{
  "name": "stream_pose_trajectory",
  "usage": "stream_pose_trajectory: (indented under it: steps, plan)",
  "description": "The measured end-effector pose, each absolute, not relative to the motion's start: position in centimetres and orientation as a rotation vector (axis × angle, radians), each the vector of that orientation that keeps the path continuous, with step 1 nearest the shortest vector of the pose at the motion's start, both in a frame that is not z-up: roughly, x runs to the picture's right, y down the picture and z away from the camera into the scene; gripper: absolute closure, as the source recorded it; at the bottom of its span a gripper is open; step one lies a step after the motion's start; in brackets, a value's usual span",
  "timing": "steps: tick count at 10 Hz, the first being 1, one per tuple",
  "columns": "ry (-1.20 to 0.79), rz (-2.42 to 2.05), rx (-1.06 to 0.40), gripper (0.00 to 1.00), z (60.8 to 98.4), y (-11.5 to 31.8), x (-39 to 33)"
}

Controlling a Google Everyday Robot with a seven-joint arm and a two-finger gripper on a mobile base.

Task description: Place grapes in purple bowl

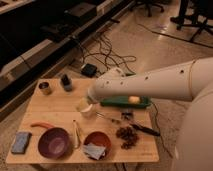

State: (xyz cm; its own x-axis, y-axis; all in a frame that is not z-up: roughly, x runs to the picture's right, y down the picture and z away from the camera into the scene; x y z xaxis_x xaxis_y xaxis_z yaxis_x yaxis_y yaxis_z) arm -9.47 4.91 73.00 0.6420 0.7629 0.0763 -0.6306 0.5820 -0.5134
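Observation:
The grapes (127,136), a lumpy dark bunch, lie on the wooden table (60,107) towards its front right. The purple bowl (54,143) stands at the front left, its inside bare. My white arm reaches in from the right over the table's middle. Its gripper (84,106) hangs at the arm's end, above the table centre, up and left of the grapes and up and right of the purple bowl. It looks open, with nothing in it.
An orange-red bowl (96,145) with grey cloth sits between purple bowl and grapes. A green tray (117,103) holds a yellow fruit (133,99). Also there: a can (45,88), a dark bottle (66,82), a blue block (21,142), an orange stick-like thing (42,125), utensils (145,130). Cables cover the floor behind.

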Motion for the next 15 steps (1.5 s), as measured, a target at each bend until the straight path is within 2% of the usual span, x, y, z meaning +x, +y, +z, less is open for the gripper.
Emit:
stream_pose_trajectory:
  steps: [7, 9, 13, 15]
  plan:
    - [-0.293, 0.834, -0.473, 0.2, 73.0, 4.9, -9.4]
    - [-0.188, 0.861, -0.442, 0.2, 73.7, 4.9, -8.0]
    - [-0.113, 0.933, -0.426, 0.2, 73.0, 6.0, 0.1]
    - [-0.097, 0.982, -0.473, 0.2, 73.1, 7.9, 4.6]
